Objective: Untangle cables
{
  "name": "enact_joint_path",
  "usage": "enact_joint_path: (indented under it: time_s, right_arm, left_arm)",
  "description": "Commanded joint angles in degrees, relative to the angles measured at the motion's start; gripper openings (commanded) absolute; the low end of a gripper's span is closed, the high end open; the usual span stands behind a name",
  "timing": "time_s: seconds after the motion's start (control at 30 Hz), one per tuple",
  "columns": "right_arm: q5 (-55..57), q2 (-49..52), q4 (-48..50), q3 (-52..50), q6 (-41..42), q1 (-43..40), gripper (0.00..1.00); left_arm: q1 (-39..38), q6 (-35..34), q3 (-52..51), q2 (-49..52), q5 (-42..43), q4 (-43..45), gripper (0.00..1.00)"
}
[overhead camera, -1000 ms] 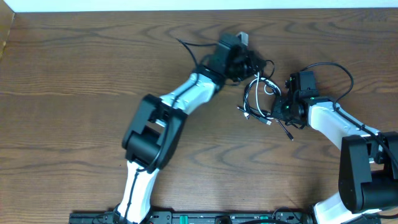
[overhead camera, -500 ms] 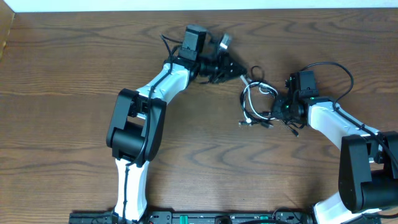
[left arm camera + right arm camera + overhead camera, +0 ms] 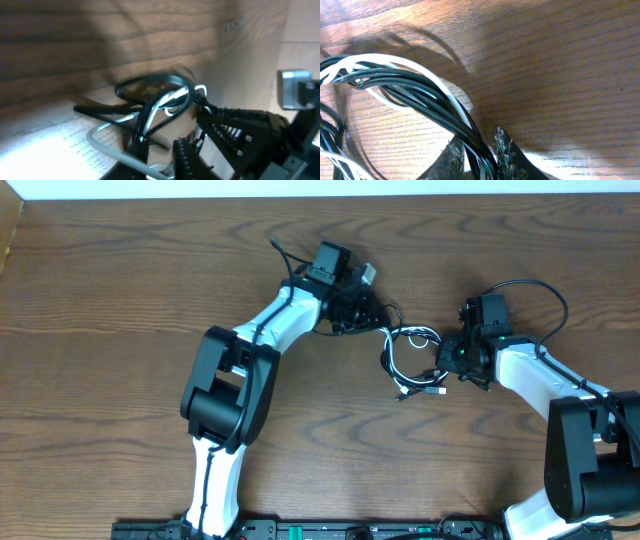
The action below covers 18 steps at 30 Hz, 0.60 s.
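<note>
The cables [image 3: 410, 360] sit as one loose tangle just right of centre in the overhead view. The black cables [image 3: 388, 352] make a rough oval loop, drawn out toward the upper left, where a strand runs up to the left gripper [image 3: 374, 314]. The white cable [image 3: 420, 332] curls along the top of that loop, and small plug ends poke out at its lower edge. In the right wrist view, black and white strands sweep together in a tight arc from upper left to bottom centre, pinched there in the right gripper [image 3: 477, 152]. The left wrist view shows them blurred, looping mid-frame.
</note>
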Motion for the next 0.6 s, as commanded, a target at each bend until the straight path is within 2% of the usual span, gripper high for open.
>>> enact_joint_path:
  time_s: [0.0, 0.27, 0.47, 0.53, 0.57]
  right_arm:
    - [2.05, 1.46, -0.59, -1.14, -0.63, -0.55, 0.19]
    - [2.08, 1.46, -0.55, -1.14, -0.63, -0.55, 0.23]
    - [2.08, 1.46, -0.57, -1.14, -0.63, -0.55, 0.24]
    - [2.05, 1.46, -0.57, -1.14, -0.63, -0.55, 0.24]
    - [2.05, 1.46, -0.57, -1.14, -0.63, -0.55, 0.24]
  left_arm:
    - [-1.11, 1.55, 0.11, -1.49, -4.68, 0.26, 0.26]
    - [-3.06, 1.49, 0.09, -1.49, -8.61, 0.48, 0.23]
    - [-5.31, 1.51, 0.09, -1.49, -8.59, 0.52, 0.23]
    - [-6.08, 1.53, 0.09, -1.49, -8.61, 0.76, 0.08]
    - [-6.36, 1.55, 0.09, -1.49, -8.61, 1.01, 0.08]
